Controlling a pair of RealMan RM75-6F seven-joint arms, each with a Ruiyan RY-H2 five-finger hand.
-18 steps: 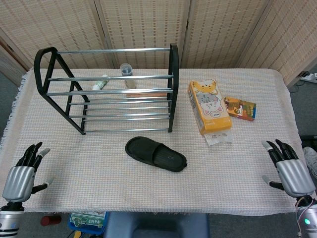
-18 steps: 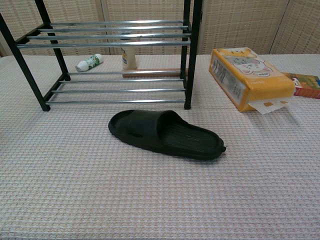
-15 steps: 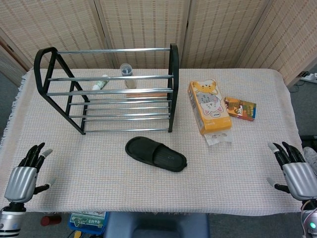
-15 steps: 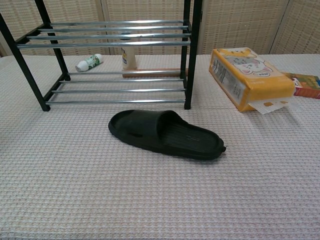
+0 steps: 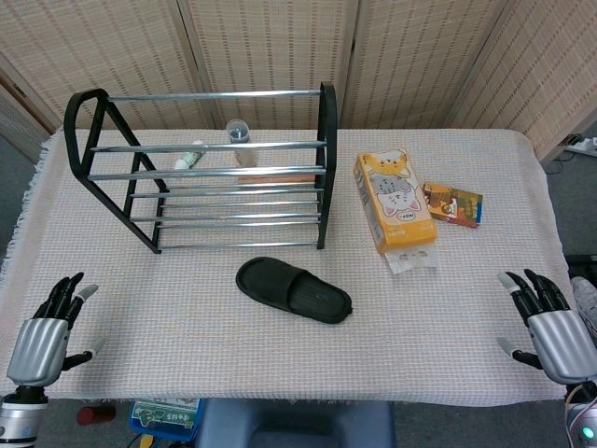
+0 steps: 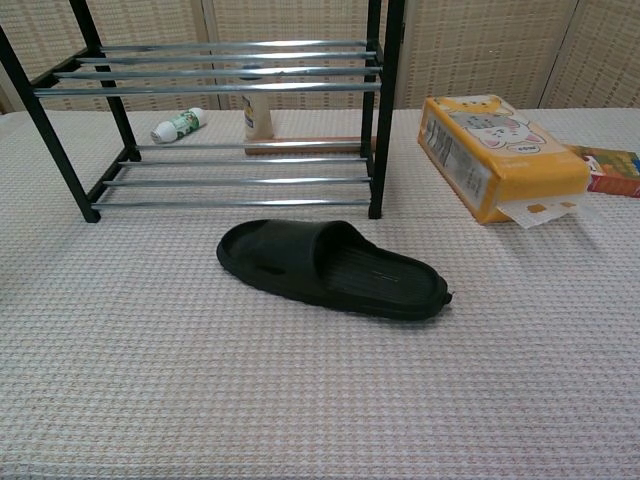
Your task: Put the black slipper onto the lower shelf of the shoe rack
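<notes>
lower shelf (image 6: 240,182) bare, upper rails (image 6: 215,72) overhead

Two humanoid hands are seen only in the head view. The left hand (image 5: 39,347) is built with a brushed silver metal back plate, ribbed where the black fingers are attached; pale grey caps are fitted on some fingertips. The right hand (image 5: 557,337) is made alike, silver-backed with black fingers and a light-tipped thumb. A small green light is shown on the wrist below it.
</notes>
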